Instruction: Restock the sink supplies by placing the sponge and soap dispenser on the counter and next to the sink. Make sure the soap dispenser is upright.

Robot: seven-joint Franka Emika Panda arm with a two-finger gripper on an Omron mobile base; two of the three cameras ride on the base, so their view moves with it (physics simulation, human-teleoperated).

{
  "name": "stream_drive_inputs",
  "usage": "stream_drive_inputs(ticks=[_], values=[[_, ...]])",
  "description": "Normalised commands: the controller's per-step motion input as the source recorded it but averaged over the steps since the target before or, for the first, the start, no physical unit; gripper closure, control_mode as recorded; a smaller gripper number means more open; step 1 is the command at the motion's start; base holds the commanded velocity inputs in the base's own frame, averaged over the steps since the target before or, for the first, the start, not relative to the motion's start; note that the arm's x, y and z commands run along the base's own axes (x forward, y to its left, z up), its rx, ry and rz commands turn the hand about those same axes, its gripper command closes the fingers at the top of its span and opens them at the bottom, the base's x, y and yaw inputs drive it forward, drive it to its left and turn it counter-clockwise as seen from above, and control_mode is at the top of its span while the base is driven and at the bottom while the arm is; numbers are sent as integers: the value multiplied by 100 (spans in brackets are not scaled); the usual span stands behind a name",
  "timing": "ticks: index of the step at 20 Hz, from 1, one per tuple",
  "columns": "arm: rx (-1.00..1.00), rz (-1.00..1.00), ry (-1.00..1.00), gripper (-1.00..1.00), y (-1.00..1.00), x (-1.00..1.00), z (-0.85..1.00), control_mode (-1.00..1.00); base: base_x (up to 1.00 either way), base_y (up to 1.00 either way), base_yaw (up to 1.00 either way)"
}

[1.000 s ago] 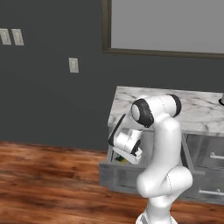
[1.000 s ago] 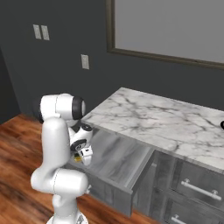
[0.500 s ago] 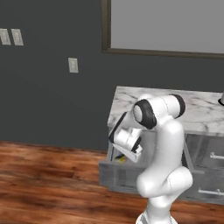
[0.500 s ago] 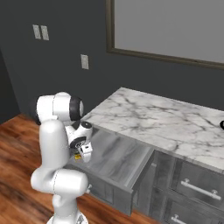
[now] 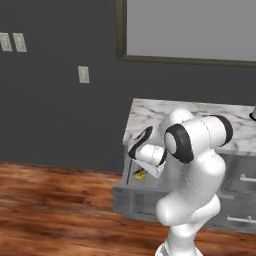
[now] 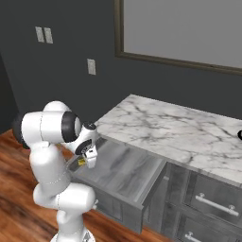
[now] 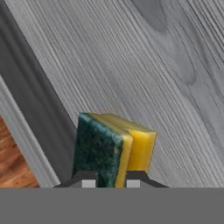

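Gripper (image 7: 110,181) clamps blocky sponge (image 7: 113,148), rough green face, smooth yellow body, over grey woodgrain drawer (image 7: 144,70).

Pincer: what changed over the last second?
The pincer has closed on the sponge in the open drawer, and the elbow has swung slightly outward. The sponge is visibly lifted. Drawer, counter and base stayed put.

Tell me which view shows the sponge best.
Hand view: the sponge sits large between the end effector fingertips, green and yellow layers clear. Both base views show a small yellow speck in the open drawer.
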Motion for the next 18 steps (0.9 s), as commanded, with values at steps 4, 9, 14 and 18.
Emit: stream_drive_inputs(ticks=[4, 9, 14, 18], values=[[0, 0, -2, 100, -9, -38, 88, -100, 0, 0, 0], [0, 0, -10, 100, -19, -70, 97, -100, 0, 0, 0], [0, 0, -21, 100, -23, -79, 100, -100, 0, 0, 0], [0, 0, -22, 100, -25, -60, 100, -100, 0, 0, 0]])
